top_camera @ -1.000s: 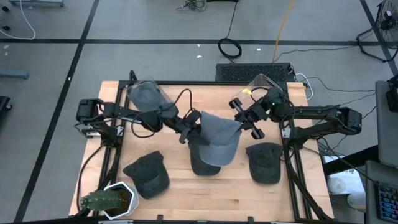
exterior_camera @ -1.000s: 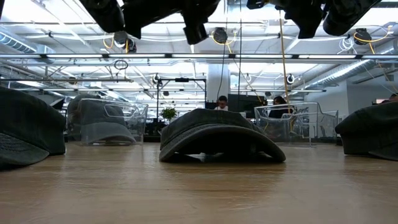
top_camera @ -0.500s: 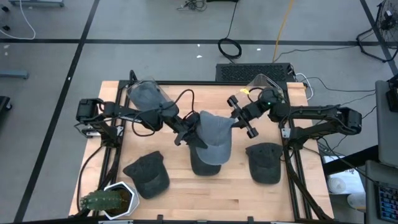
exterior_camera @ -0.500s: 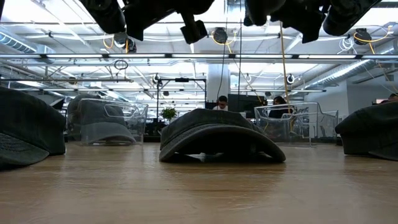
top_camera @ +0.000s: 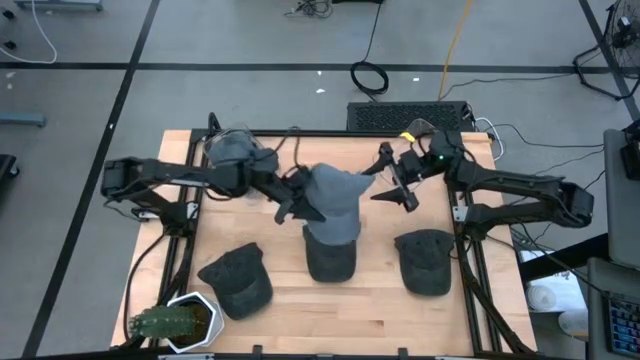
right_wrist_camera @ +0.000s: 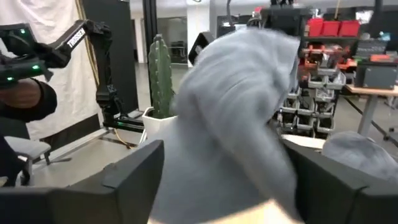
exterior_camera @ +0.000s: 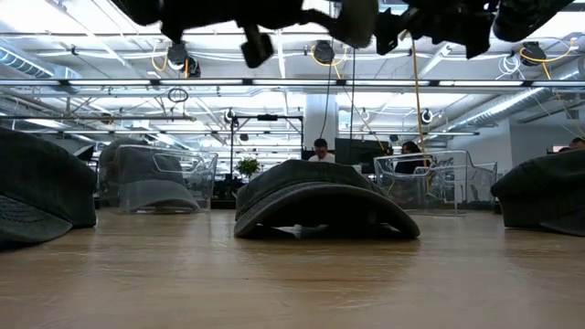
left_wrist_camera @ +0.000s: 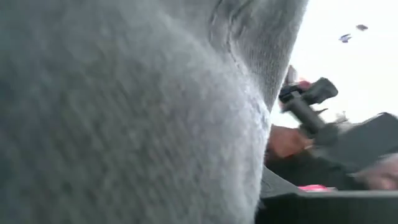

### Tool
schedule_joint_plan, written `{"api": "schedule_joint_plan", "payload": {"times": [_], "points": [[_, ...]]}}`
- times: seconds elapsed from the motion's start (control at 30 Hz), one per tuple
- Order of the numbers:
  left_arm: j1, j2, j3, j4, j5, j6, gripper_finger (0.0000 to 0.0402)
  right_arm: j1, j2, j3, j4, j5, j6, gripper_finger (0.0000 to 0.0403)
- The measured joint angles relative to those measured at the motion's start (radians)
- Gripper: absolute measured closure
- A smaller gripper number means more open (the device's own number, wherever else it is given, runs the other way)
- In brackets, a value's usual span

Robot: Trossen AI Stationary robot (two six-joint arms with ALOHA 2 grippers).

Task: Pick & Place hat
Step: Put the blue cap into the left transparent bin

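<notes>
I see a light grey hat (top_camera: 332, 198) aloft, three darker charcoal hats (top_camera: 330, 255) on my pale wood table (top_camera: 300, 310), a green cactus (top_camera: 160, 322) in a white pot (top_camera: 207, 318).

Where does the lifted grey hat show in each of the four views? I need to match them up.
High view: grey hat at table centre, between left gripper and right gripper.
Low view: not clearly visible.
Left wrist view: fills most of the picture.
Right wrist view: centre, close up.
Shared landmark: the dark hat on the table, under the lifted one, centre in the low view.
</notes>
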Motion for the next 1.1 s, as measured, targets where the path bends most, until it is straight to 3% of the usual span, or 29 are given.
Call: {"api": "schedule_joint_plan", "payload": {"times": [0.23,0.4,0.57,0.83,1.1], "points": [[0.027,-0.235,0.0,-0.405,-0.336,0.293,0.0392,-0.018,-0.051,0.0,-0.057,0.006,0.045,0.0073],[0.03,-0.363,0.0,-0.595,-0.585,0.352,0.0392,-0.018,-0.054,0.0,-0.056,-0.005,0.059,0.0077],[0.029,-0.412,0.0,-0.628,-0.604,0.361,0.0392,-0.018,-0.054,0.0,-0.049,0.015,0.03,0.0074],[0.029,-0.478,-0.018,-0.84,-0.814,0.454,0.0392,-0.016,-0.053,0.0,-0.093,0.026,0.026,0.008],[0.136,-0.67,-0.221,-0.853,-0.919,0.457,0.0392,-0.016,-0.053,0.0,-0.133,0.025,-0.021,0.0079]]}}
